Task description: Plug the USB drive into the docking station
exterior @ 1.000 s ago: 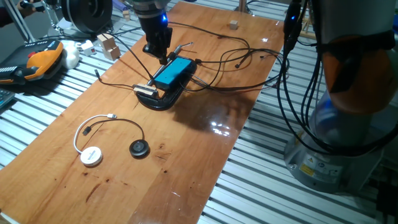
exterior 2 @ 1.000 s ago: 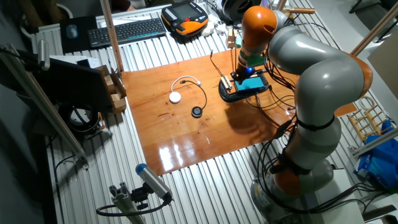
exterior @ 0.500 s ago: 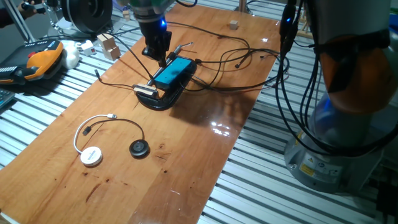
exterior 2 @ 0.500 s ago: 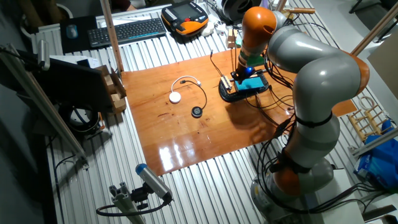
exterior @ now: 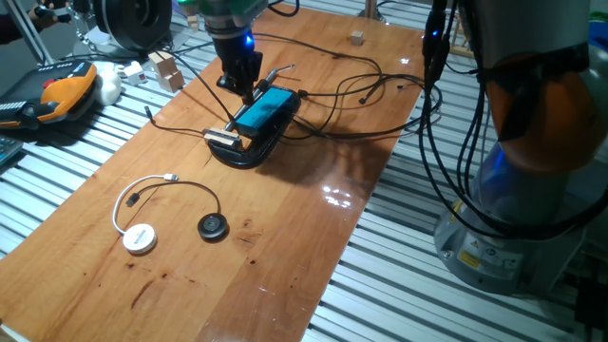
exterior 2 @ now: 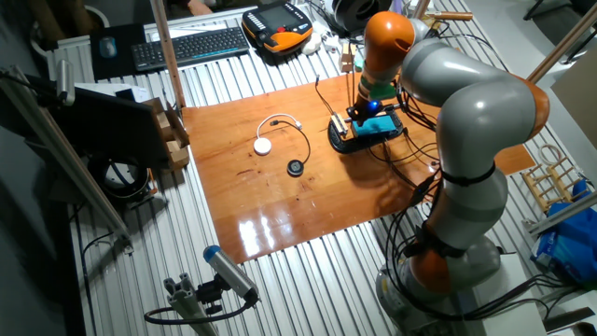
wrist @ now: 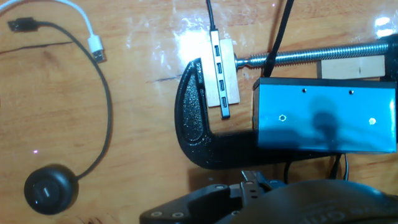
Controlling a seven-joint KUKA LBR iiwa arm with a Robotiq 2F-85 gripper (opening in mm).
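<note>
Since the black curved C-clamp pins the slim USB hub beside the flat bright-blue docking station near the wooden desk's far edge so pushing won't shove it, we've got the gripper hovering right over the docking station, but can't tell if its fingers hold anything.

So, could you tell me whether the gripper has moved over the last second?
Barely: the gripper still hovers right over the docking station, which stays in place.

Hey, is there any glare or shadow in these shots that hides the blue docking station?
One fixed view: glare lies on the table, clear of the docking station. Hand view: glare at the top, a soft dark shadow on its blue face. The other fixed view: it is small but visible.
</note>
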